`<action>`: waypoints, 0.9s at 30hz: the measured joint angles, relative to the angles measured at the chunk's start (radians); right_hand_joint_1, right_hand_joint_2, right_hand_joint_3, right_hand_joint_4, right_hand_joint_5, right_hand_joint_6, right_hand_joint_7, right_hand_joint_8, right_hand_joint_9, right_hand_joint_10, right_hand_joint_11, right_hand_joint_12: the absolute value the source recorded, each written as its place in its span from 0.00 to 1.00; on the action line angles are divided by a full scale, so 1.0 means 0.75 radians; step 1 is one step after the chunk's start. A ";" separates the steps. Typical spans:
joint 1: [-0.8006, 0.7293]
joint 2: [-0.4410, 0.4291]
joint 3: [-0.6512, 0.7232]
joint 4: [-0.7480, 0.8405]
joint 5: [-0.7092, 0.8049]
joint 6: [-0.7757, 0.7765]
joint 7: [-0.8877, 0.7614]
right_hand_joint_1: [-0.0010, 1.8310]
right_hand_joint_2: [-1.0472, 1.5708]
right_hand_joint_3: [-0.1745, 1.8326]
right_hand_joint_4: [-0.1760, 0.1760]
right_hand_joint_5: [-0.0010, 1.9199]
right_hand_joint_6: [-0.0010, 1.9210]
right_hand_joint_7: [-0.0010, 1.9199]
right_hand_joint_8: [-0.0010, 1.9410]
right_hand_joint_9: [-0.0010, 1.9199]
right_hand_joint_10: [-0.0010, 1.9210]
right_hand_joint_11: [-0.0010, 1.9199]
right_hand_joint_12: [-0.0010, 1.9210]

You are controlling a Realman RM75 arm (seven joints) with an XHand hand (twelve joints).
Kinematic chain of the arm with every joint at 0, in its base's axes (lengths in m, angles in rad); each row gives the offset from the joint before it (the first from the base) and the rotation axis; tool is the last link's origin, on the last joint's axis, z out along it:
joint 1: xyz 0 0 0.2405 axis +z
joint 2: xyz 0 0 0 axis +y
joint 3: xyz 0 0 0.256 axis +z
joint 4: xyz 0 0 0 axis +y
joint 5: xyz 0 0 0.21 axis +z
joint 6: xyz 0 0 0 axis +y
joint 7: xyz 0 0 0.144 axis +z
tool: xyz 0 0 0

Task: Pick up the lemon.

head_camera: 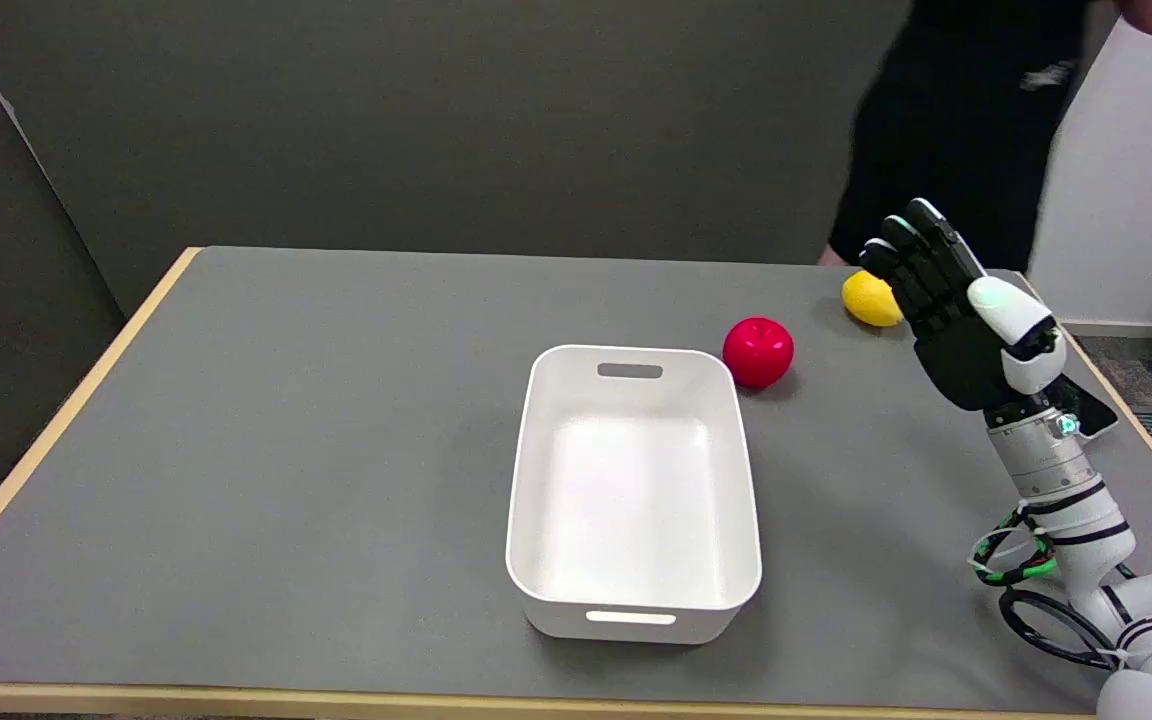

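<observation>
A yellow lemon [868, 298] lies on the grey table [336, 450] near its far right edge. My right hand [951, 310] hangs above the table just right of the lemon, its fingers extended upward and apart, holding nothing. The fingers partly overlap the lemon's right side in the picture; I cannot tell whether they touch it.
A red apple [758, 351] sits left of the lemon, near the far right corner of an empty white bin [633, 590] in the middle of the table. A person in dark clothing [956, 130] stands behind the table's far right edge.
</observation>
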 measured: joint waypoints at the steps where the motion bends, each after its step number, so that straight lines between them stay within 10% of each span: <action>1: 0.001 0.001 0.002 -0.007 0.000 -0.006 0.005 0.27 0.69 0.50 0.40 0.04 0.15 0.08 0.14 0.05 0.34 0.00 0.38; 27: -0.105 -0.038 -0.008 0.523 0.000 0.770 -1.059 0.31 0.65 0.51 0.32 0.08 0.18 0.10 0.15 0.04 0.35 0.00 0.40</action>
